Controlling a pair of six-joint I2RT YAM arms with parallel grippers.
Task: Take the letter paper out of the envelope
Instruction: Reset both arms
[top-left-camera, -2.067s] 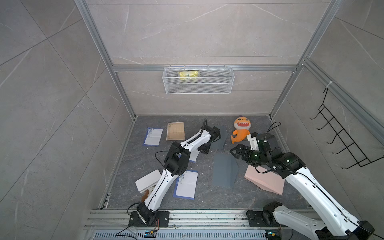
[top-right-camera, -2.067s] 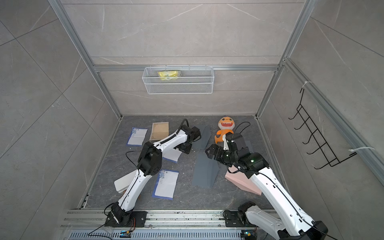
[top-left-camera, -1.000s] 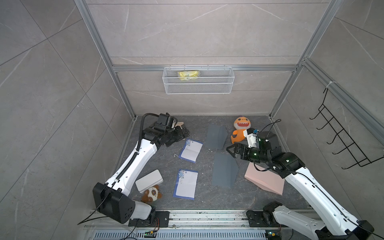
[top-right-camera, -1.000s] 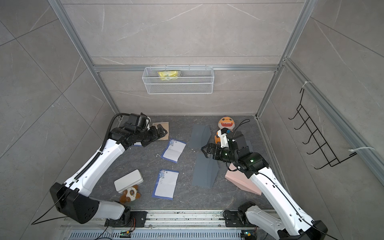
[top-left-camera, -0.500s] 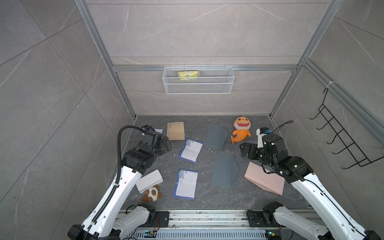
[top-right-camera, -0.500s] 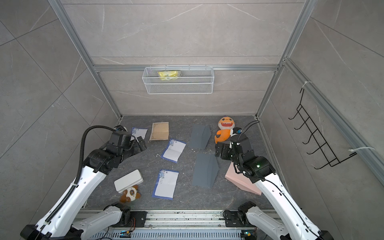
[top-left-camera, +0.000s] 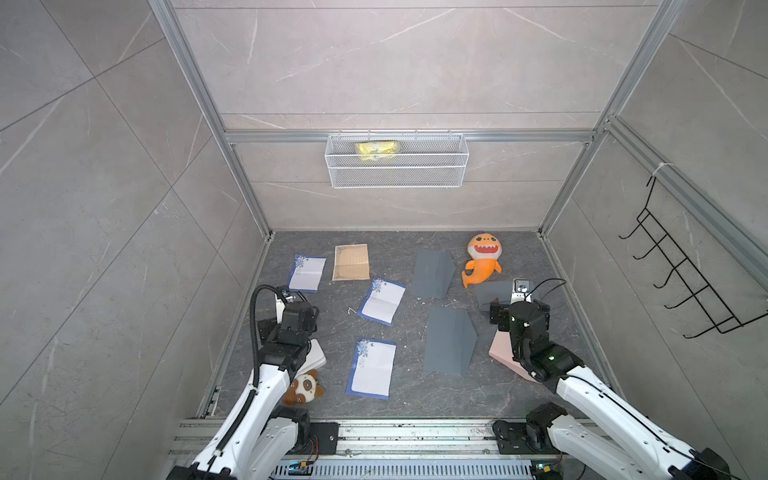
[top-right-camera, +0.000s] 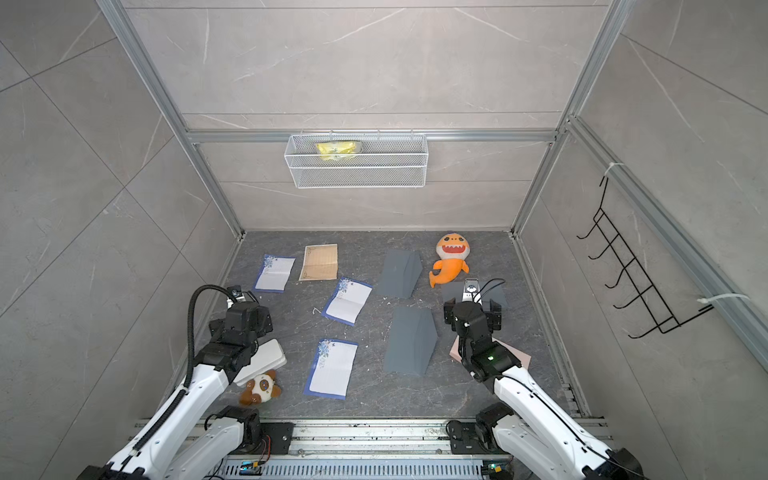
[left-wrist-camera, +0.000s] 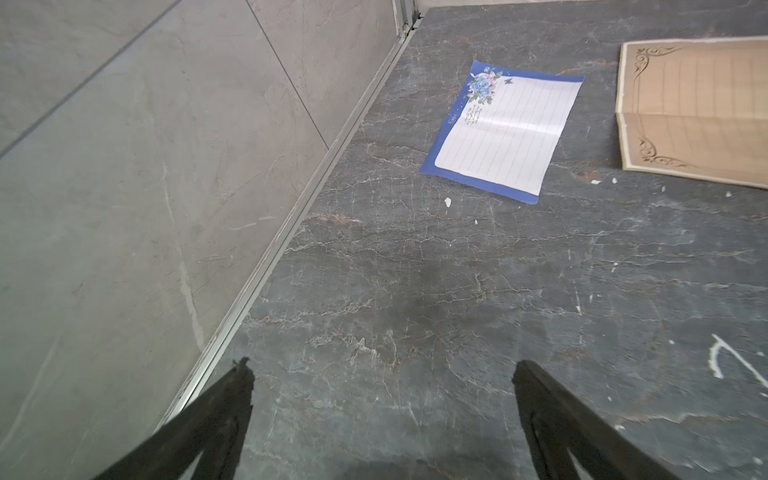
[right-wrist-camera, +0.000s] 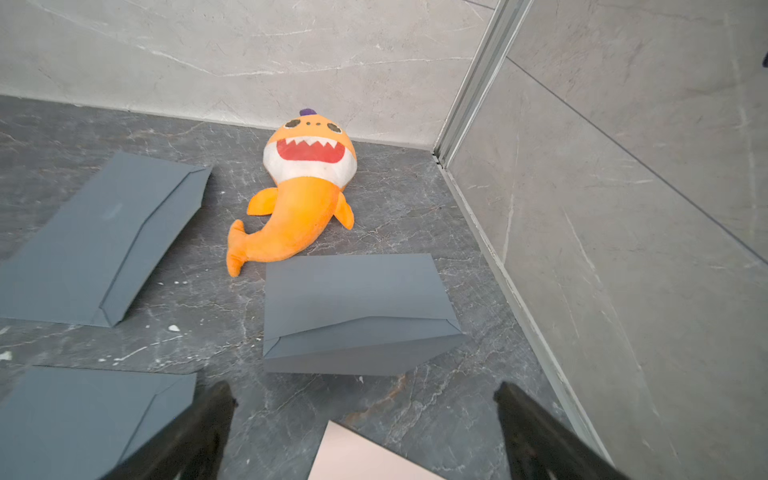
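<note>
Three grey envelopes lie on the dark floor (top-left-camera: 507, 253): one at the back (top-left-camera: 432, 273), one in the middle (top-left-camera: 451, 340), and one (right-wrist-camera: 357, 311) just ahead of my right gripper (right-wrist-camera: 365, 390), flap side up. No paper shows in any of them. Three blue-bordered letter papers (top-left-camera: 307, 273) (top-left-camera: 381, 300) (top-left-camera: 372, 368) and a tan sheet (top-left-camera: 351, 262) lie loose on the left half. My right gripper stands open and empty. At the front left, my left gripper (left-wrist-camera: 382, 370) is also open and empty, short of the far-left blue paper (left-wrist-camera: 503, 133).
A pink envelope (top-left-camera: 505, 353) lies under my right arm. An orange shark plush (top-left-camera: 482, 257) sits at the back right. A white box (top-left-camera: 318, 357) and a small bear plush (top-left-camera: 303, 388) lie under my left arm. A wire basket (top-left-camera: 397, 160) hangs on the back wall, a hook rack (top-left-camera: 681, 282) on the right.
My left arm has swung back from the middle of the floor to the front left, leaving a blue-bordered paper lying in the centre. My right gripper has moved a little to the right.
</note>
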